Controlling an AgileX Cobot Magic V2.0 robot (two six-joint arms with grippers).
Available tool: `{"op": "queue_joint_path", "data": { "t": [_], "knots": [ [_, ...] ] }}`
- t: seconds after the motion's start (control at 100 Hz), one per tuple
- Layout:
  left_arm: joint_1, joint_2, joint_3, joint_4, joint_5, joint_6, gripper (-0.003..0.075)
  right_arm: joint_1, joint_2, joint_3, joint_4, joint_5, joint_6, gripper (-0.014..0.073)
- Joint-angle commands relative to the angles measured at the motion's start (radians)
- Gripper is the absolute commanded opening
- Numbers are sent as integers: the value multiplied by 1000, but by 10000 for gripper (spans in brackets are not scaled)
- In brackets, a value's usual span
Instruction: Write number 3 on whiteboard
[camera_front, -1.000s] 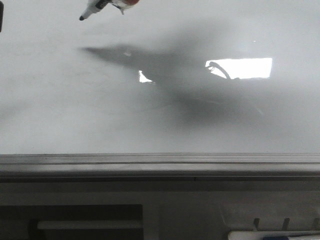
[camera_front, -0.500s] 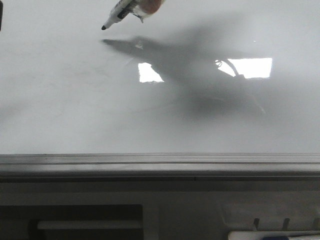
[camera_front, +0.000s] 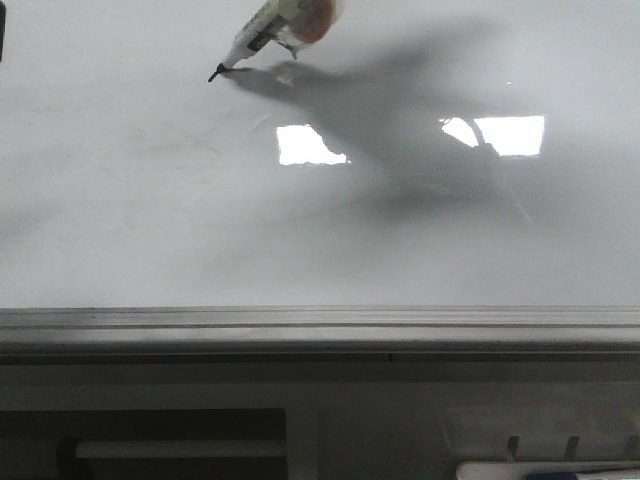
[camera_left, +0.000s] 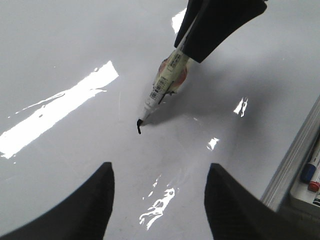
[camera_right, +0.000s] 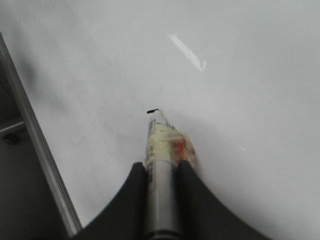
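The whiteboard is a glossy pale grey board filling most of the front view. My right gripper is shut on a white marker wrapped with tape; its black tip touches the board near the far left-centre. In the left wrist view the marker ends at a short black ink stroke, the only ink on the board; no full number 3 shows. My left gripper is open and empty, hovering over the board short of the marker tip.
The board's grey metal frame edge runs across the front, with a dark tray ledge below it. Spare markers lie in the tray past the frame. Bright light reflections sit on the board.
The marker has come down and to the right over the last second; its tip now touches the board, and its shadow has closed up with it.
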Motion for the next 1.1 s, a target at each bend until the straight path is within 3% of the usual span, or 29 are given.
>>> {"op": "queue_joint_path", "data": {
  "t": [0.0,0.26,0.69,0.87,1.09],
  "knots": [
    [0,-1,-25,-16,-70,-12,375,-29,-40,-32,-16,-67,5,-41],
    [0,-1,-25,-16,-70,-12,375,-34,-65,-23,-25,73,6,-41],
    [0,-1,-25,-16,-83,-12,375,18,-2,-10,-26,71,17,-41],
    [0,-1,-25,-16,-83,-12,375,16,-43,-10,-141,117,113,-41],
    [0,-1,-25,-16,-83,-12,375,39,-35,-10,-147,194,131,-41]
  ]
}}
